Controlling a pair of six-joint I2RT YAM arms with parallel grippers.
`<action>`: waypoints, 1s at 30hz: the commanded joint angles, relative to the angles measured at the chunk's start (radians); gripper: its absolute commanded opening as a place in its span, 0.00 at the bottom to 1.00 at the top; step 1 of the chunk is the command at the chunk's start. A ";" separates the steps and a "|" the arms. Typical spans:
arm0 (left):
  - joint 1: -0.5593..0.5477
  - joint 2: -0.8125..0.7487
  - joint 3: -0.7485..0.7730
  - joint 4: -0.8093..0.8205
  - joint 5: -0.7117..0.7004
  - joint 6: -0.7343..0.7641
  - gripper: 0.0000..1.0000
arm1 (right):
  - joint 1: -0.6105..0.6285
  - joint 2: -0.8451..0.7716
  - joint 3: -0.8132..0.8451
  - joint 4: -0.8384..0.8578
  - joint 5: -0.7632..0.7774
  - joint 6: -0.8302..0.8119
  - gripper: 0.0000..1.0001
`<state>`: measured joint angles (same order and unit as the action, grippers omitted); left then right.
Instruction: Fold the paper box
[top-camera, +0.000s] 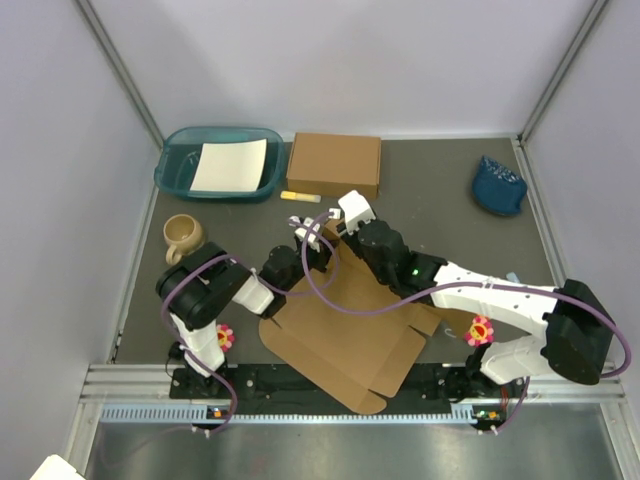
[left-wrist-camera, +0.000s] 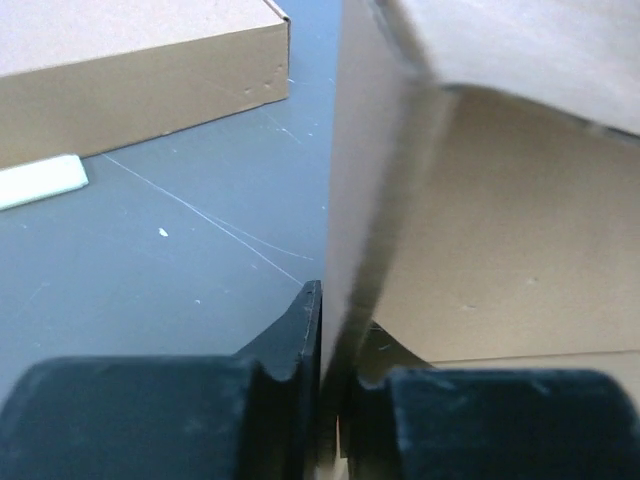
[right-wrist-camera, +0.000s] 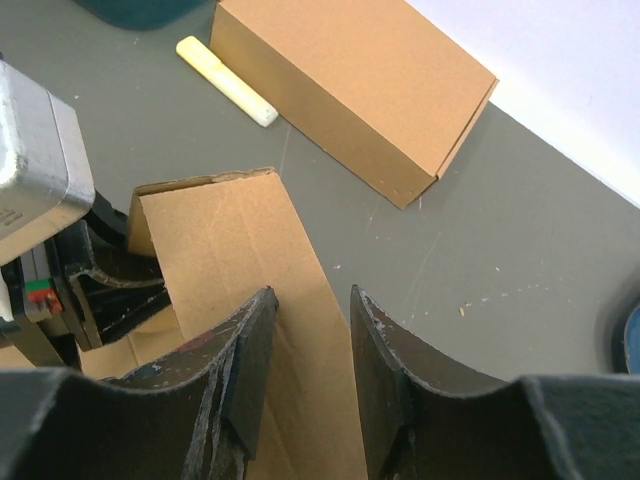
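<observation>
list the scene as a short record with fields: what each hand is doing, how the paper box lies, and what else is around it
paper box: mostly flat between the arms, one panel raised at its far end
left hand: pinched shut on the raised panel's edge
right hand: open, fingers apart above the panel, not gripping
closed brown box: far centre, fully folded
teal tray: far left, holds a white sheet
yellow marker: just in front of the closed brown box
tan mug: left side
blue object: far right
</observation>
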<state>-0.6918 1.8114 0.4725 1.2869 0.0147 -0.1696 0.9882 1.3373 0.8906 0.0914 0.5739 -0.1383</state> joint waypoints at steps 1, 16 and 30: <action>0.003 -0.004 0.025 0.180 0.047 0.031 0.00 | 0.015 0.054 -0.039 -0.144 -0.068 0.008 0.39; -0.003 -0.104 -0.055 0.112 -0.125 -0.004 0.00 | 0.015 -0.016 0.115 -0.222 0.114 0.086 0.47; -0.011 -0.231 -0.037 -0.185 -0.366 -0.004 0.00 | -0.141 -0.358 0.170 -0.463 0.271 0.221 0.70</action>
<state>-0.7002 1.6329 0.4133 1.1557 -0.2359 -0.1661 0.9051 1.1412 1.1160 -0.3153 0.7959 0.0208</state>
